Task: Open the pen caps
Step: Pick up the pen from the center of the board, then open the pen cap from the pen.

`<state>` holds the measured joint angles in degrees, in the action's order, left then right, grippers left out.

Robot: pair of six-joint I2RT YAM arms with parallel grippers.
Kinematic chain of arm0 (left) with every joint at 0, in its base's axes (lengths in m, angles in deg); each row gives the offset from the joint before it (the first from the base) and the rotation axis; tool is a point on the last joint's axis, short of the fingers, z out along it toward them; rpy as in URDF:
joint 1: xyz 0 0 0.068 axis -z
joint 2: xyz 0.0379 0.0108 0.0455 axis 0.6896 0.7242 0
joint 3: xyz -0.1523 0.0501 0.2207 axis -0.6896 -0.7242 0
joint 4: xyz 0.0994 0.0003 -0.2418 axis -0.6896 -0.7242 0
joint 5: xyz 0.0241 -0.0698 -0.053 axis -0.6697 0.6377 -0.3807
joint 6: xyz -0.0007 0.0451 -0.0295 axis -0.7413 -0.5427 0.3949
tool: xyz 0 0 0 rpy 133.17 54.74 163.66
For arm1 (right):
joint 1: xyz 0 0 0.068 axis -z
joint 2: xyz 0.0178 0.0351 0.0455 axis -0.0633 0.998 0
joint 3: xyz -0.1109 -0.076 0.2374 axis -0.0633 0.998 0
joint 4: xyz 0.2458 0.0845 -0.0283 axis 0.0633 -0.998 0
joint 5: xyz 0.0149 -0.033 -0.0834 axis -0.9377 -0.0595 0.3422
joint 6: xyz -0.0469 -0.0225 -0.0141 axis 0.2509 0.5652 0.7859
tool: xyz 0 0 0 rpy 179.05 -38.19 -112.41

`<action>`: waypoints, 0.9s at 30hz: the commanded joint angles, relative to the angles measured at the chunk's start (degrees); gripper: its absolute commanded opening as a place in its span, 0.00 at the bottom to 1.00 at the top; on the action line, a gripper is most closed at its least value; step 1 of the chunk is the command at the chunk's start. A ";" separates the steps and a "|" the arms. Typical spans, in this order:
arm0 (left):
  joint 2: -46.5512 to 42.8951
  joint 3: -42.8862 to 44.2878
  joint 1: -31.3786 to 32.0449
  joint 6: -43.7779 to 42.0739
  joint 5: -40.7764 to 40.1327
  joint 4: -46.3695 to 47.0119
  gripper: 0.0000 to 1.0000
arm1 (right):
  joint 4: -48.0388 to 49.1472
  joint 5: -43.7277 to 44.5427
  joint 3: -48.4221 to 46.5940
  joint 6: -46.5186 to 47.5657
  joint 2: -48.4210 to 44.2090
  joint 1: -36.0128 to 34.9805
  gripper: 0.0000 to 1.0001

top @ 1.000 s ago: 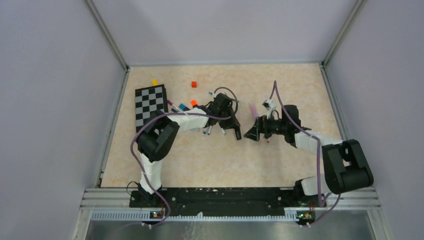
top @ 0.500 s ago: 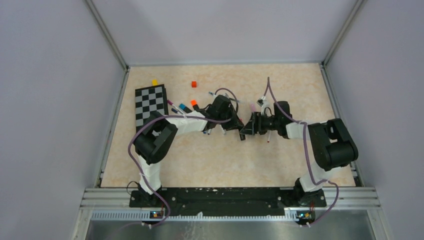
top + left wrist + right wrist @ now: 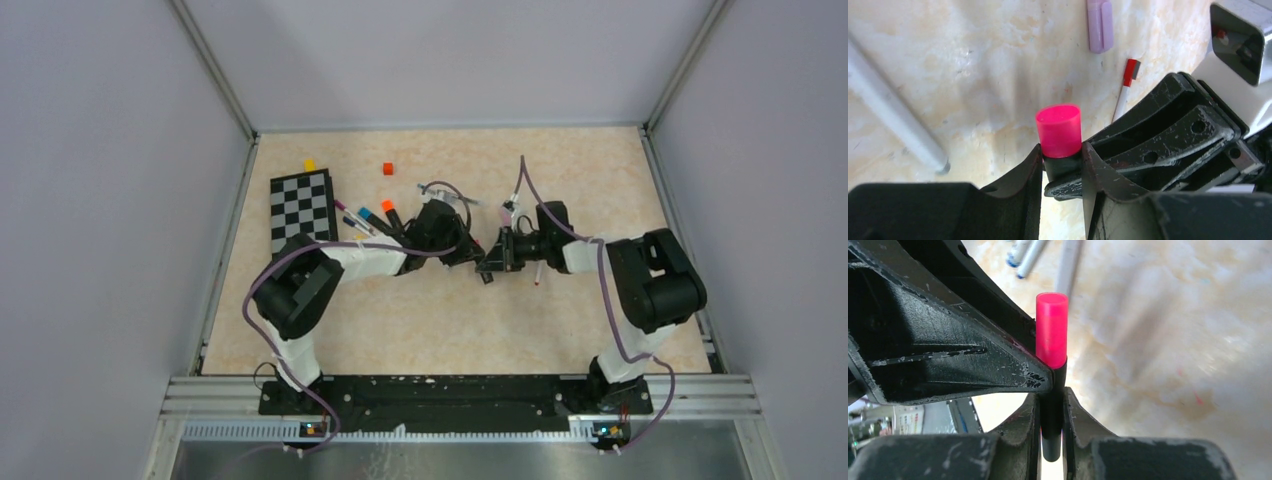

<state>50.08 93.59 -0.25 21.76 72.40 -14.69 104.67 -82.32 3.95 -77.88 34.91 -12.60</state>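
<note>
Nearby lie a purple pen (image 3: 1099,25) and a red-tipped pen (image 3: 1126,87); left gripper (image 3: 1062,150) and right gripper (image 3: 1052,395), meeting over the desk (image 3: 450,320), both clamp the pink-capped pen (image 3: 1059,130).

A beige marbled worktop (image 3: 420,320) is seen. On it are laid a checkerboard (image 3: 302,210) (far left), a yellow cube (image 3: 309,165), a red cube (image 3: 388,168), several pens (image 3: 362,216), a lilac cap (image 3: 1099,25) and a red-tipped pen (image 3: 1124,91).

One high overview, two close wrist views.
The top camera looks down from above and behind the arm bases (image 3: 296,392) across the table (image 3: 450,330); both wrist cameras look along their own fingers (image 3: 1020,177) at the same pink-capped pen (image 3: 1058,131).
</note>
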 commanded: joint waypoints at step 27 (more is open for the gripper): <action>-31.56 -34.85 -0.35 -19.03 22.82 61.24 0.91 | -52.63 -30.72 -12.59 63.15 -17.63 -0.34 0.00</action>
<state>13.57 56.36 -0.44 -1.62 87.72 34.33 53.46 -108.11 -8.63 -19.72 18.39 -12.64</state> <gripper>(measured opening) 0.943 0.102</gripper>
